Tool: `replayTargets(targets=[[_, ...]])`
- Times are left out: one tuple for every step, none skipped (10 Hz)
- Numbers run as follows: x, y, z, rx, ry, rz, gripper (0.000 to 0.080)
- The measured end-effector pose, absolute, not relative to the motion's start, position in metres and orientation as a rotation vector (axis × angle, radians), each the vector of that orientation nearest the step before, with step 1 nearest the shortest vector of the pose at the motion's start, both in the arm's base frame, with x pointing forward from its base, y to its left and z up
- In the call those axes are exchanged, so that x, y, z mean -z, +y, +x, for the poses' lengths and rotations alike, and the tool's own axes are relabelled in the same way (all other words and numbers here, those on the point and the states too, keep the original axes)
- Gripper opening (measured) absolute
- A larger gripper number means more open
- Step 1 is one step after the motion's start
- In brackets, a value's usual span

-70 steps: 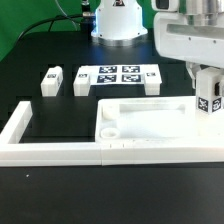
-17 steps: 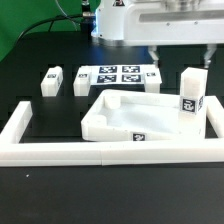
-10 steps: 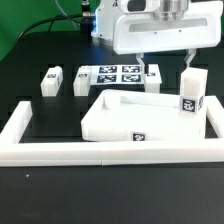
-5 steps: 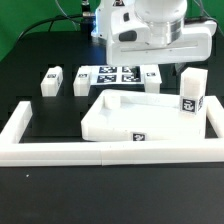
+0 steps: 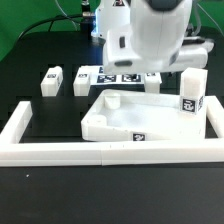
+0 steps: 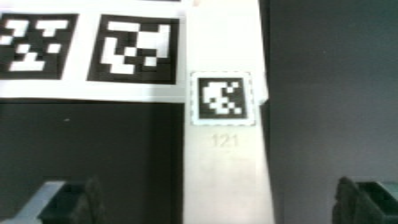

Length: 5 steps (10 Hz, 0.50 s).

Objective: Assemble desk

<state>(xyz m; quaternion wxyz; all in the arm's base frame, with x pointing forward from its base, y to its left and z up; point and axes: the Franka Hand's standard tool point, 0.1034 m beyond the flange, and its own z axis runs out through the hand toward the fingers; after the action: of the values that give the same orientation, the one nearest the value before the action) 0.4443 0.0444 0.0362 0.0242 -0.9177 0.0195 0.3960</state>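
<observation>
The white desk top [image 5: 125,122] lies inside the border wall, a little skewed. One white leg [image 5: 192,92] with a tag stands upright at its far corner on the exterior view's right. My gripper [image 5: 151,64] hangs low over a leg that lies beside the marker board [image 5: 112,74]; its body hides part of that leg in the exterior view. In the wrist view this leg [image 6: 226,140] lies lengthwise between my fingers [image 6: 48,201]. The gripper [image 6: 208,203] is open, with one finger on each side of the leg and a gap to it on both sides.
Two more white legs [image 5: 51,79] [image 5: 83,82] lie at the exterior view's left of the marker board [image 6: 80,45]. The low white U-shaped border wall [image 5: 60,151] runs along the front and both sides.
The gripper let go of the leg that now stands on the desk top, then moved toward the exterior view's left and down over the leg beside the marker board. The desk top has turned slightly.
</observation>
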Motion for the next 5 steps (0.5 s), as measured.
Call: replayTargets(targets=[[-0.0369, 0.0462, 0.4480, -1.236, 0.078, -2.843, 0.0649], [-0.0359, 0.0453, 0.4484, -1.227, 0.079, -2.846, 0.0649], [-0.0356, 0.0445, 0.4483, -1.228, 0.082, -2.846, 0.0649], [-0.0350, 0.0441, 0.4478, -1.230, 0.086, -2.845, 0.0649], [-0.0292, 0.0435, 0.4392, -1.288, 0.130, -2.814, 0.0649]])
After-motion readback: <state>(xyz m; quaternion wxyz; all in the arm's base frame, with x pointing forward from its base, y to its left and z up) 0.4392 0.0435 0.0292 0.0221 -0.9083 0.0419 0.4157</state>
